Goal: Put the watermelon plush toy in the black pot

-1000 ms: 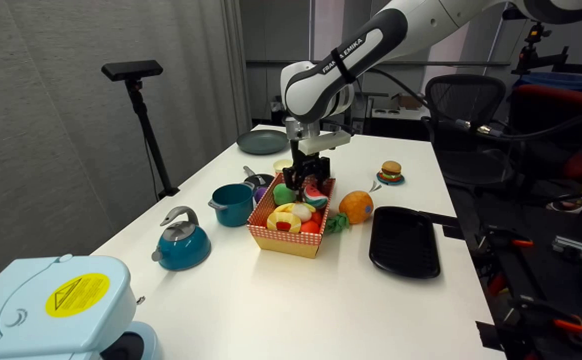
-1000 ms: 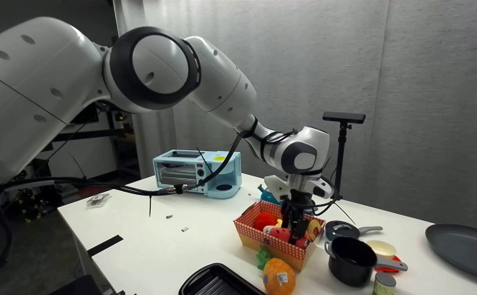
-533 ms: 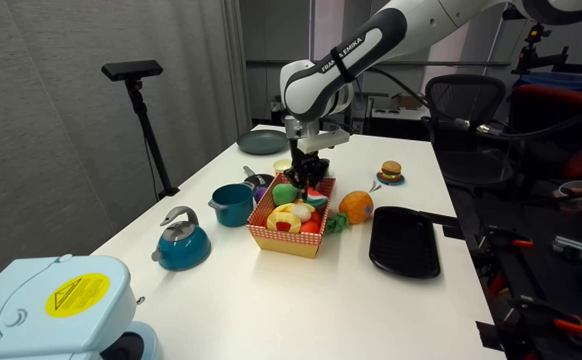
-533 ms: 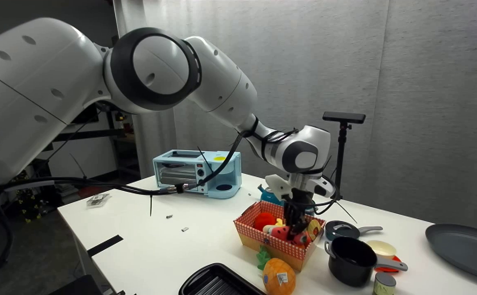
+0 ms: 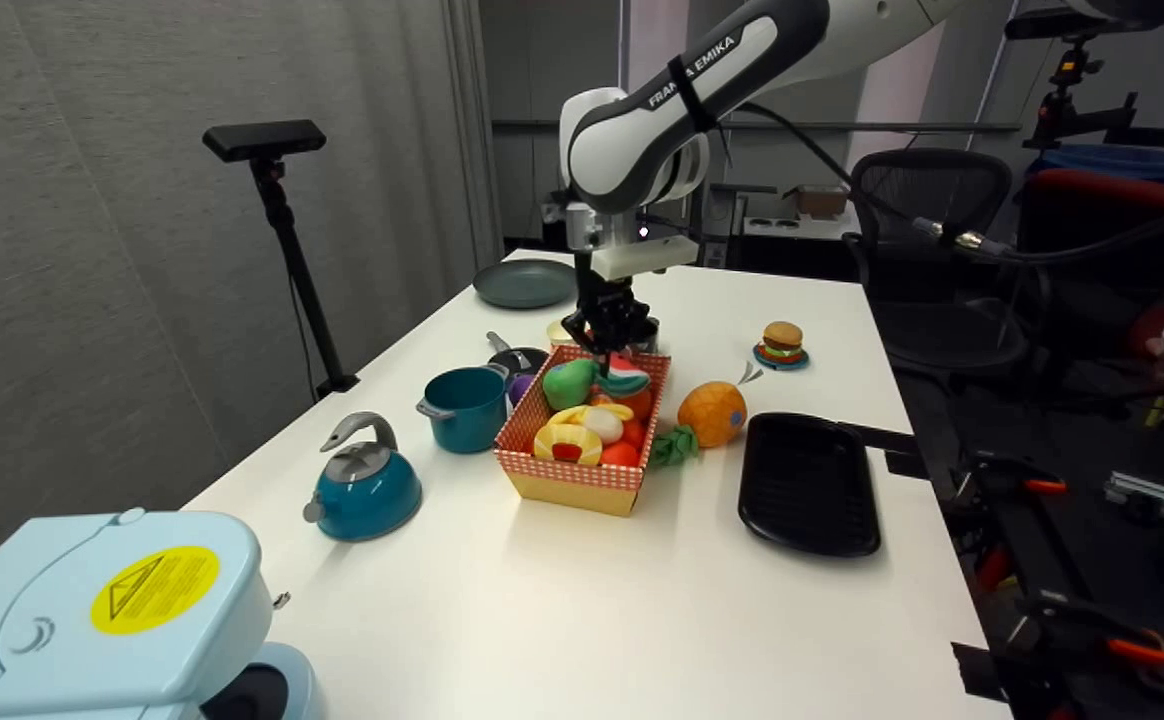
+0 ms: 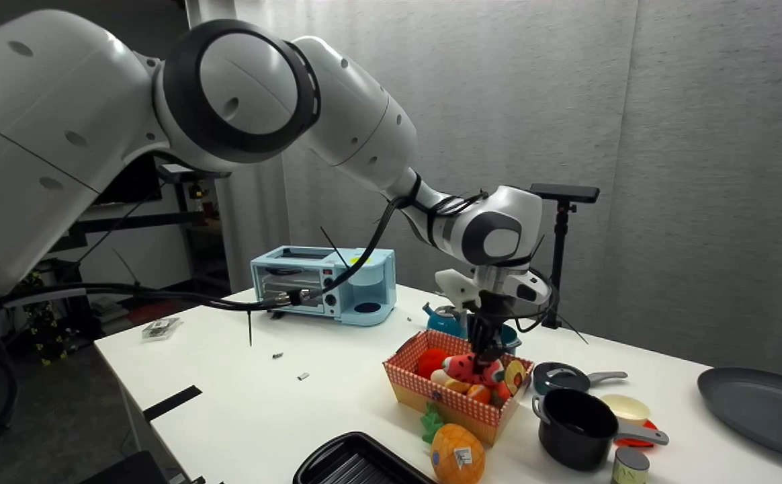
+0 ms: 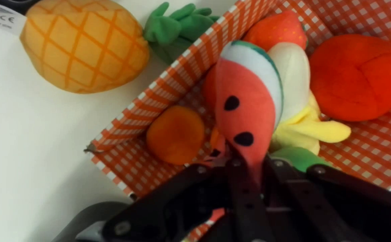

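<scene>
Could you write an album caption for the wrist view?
Watermelon plush pinched in the pincer over a checkered basket of toy fruit, plush pineapple lying outside.

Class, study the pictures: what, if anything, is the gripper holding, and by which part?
The gripper holds the watermelon plush toy, pinched by its red part, at the pointed tip.

Grey curtain [image 6: 498, 134] beside a white table [image 5: 592, 600] — black mesh chair [image 5: 957, 185] nearby.

Above the gripper [image 5: 606, 362], the white-and-black arm [image 5: 742, 52] reads "FRAN…A EMIKA"; near it, the orange plush pineapple's [image 7: 88, 47] white tag [image 7: 0, 20], "CE"; well apart, the light-blue boxy appliance's [image 5: 42, 655] oval yellow sticker [image 5: 155, 590] shows a triangle [image 5: 135, 588].
</scene>
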Robot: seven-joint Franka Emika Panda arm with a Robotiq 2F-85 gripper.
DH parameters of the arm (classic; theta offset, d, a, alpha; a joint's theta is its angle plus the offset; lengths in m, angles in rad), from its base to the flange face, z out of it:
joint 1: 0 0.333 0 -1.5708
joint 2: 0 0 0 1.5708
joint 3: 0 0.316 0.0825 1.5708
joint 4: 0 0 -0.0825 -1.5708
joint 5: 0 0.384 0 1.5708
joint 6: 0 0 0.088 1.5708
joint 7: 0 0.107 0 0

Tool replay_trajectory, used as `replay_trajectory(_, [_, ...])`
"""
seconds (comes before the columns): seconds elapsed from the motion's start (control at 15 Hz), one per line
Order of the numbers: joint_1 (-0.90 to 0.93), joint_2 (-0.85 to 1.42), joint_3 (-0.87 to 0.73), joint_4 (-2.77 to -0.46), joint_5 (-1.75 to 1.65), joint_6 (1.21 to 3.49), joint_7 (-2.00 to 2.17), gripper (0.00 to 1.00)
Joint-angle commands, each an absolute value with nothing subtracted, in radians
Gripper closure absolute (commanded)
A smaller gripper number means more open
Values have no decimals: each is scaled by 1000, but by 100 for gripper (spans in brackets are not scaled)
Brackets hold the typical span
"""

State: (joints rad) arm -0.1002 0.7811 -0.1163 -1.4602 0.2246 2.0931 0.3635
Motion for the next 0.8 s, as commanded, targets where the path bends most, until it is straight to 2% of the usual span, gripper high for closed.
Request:
replay_trajectory(0.0, [-119, 680, -112, -1565, 233, 2146, 324, 97])
replay_trajectory(0.73, [-166, 529, -120, -1710, 262, 2183, 301, 97])
